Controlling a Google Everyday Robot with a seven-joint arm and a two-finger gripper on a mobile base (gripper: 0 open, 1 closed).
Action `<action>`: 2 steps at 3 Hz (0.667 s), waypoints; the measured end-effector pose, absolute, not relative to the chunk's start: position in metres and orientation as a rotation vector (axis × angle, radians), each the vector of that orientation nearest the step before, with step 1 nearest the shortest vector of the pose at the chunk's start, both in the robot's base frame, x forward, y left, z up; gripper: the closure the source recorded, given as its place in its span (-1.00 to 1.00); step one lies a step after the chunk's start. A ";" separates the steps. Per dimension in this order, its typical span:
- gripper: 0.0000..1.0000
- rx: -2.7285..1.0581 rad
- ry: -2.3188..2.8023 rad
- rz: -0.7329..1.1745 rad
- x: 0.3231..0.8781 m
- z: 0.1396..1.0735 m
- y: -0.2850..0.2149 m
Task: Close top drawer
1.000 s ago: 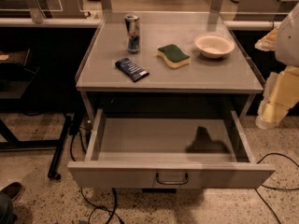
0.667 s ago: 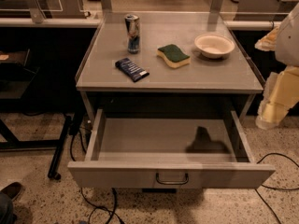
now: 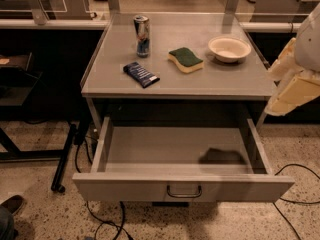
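Note:
The top drawer is pulled all the way out below the grey table top. It is a wide, shallow grey-beige tray, empty inside, with a plain front panel and a small dark wire handle at the centre. My gripper, cream-coloured at the end of the white arm, hangs at the right edge of the view. It is beside the table's right side, above and to the right of the drawer's right wall, and touches neither the drawer nor the handle.
On the table top stand a drink can, a dark blue packet, a green-and-yellow sponge and a white bowl. Cables lie on the speckled floor. A black stand leg is at the left, a shoe at the lower left.

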State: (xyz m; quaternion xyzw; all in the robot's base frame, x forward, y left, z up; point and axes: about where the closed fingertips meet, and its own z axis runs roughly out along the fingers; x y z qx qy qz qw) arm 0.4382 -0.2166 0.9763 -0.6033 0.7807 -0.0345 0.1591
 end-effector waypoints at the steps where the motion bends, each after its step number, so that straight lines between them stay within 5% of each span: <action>1: 0.41 -1.724 2.232 -0.099 0.438 0.976 -0.217; 2: 0.99 -1.723 2.232 -0.100 0.438 0.976 -0.217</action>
